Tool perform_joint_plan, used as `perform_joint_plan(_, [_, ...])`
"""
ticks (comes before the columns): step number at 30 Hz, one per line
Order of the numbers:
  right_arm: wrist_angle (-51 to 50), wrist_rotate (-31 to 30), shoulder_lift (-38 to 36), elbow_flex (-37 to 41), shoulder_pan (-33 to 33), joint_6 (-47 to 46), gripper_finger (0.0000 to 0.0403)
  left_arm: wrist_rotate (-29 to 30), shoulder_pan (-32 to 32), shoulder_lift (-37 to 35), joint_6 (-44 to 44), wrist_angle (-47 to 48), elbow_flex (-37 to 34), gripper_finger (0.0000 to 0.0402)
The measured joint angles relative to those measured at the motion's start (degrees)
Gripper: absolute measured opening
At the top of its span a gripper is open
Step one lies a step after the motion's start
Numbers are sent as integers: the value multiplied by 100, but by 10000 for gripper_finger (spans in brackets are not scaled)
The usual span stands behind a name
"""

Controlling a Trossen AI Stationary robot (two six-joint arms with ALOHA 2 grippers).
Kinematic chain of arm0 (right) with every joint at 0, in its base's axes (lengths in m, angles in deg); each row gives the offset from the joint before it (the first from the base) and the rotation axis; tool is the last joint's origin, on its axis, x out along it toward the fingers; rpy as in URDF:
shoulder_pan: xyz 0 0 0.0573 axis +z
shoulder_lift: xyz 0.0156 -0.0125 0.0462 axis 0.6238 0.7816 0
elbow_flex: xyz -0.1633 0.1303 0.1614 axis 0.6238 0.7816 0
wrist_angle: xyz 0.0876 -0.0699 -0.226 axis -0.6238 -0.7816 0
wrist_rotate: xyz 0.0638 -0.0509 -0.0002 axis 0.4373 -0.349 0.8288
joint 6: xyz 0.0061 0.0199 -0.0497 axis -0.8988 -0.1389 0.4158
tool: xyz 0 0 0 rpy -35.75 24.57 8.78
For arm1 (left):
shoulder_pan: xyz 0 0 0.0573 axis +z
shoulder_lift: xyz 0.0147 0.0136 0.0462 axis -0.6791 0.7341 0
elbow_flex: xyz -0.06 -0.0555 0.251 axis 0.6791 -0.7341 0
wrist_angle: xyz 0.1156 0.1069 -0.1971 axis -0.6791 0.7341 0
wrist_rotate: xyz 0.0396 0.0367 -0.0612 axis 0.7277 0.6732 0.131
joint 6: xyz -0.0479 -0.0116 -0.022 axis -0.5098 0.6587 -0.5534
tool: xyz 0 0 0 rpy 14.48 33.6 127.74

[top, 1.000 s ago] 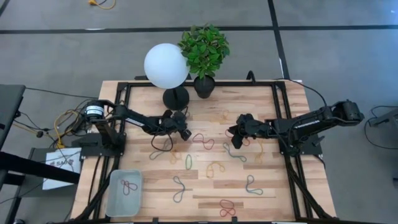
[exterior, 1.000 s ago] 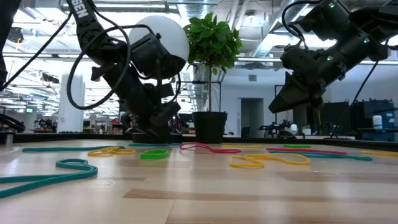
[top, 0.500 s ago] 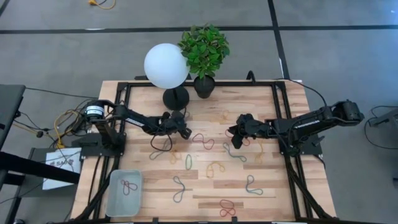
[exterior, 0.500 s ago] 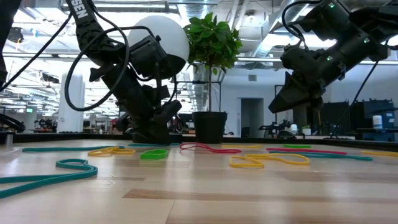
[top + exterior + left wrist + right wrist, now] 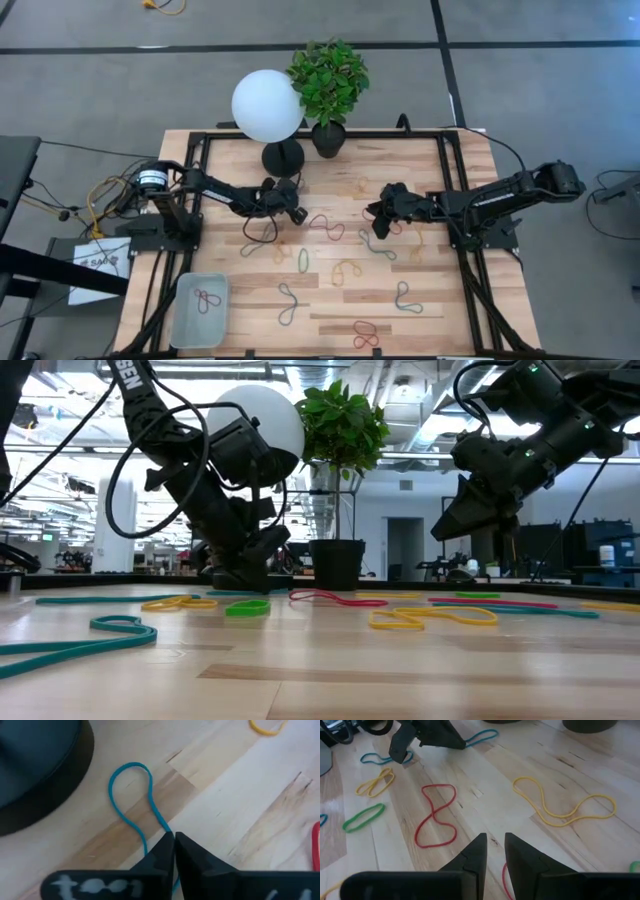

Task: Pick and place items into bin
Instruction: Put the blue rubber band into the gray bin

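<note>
My left gripper [image 5: 297, 213] [image 5: 174, 839] is low on the table beside the lamp base [image 5: 283, 157], shut on a teal rubber band [image 5: 131, 800] that lies flat on the wood. My right gripper [image 5: 378, 223] [image 5: 495, 851] hangs above the table's middle, clear of the bands, its fingers a narrow gap apart. Below it lie a red band [image 5: 437, 815] and a yellow band [image 5: 565, 802]. More bands are scattered over the table: green [image 5: 303, 260], yellow [image 5: 347, 268], teal [image 5: 288, 303]. The pale bin [image 5: 186, 322] sits at the near left corner with a red band [image 5: 208, 300] inside. My left gripper pinches the teal band between its two fingertips at one strand near the loop's narrow waist [image 5: 163, 826]. The fingers come slanting down from the table's left. The band's rounded end [image 5: 129, 767] lies slack on the table toward the lamp base.
A white globe lamp [image 5: 267, 106] and a potted plant [image 5: 328, 80] stand at the far edge. A dark loop [image 5: 262, 232] lies near the left gripper. Black frame rails [image 5: 455, 190] run along both sides. More bands lie toward the near edge [image 5: 365, 335].
My left gripper has tipped slightly where it stands by the lamp base, staying low on the table.
</note>
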Motion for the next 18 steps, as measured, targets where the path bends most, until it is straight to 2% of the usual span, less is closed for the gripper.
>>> perform_joint_plan(5, [1,0,0,0,0,0,64,-416,-238,-354,214,252,221,0])
perform_joint_plan(7, [0,0,0,0,0,2,64,-379,-314,-657,335,518,366,0])
perform_joint_plan(13, [-1,0,0,0,1,0,64,-105,-736,-2013,375,2521,940,0])
perform_joint_plan(18, [-9,0,0,0,1,1,64,-28,-1480,-3193,41,3867,1563,0])
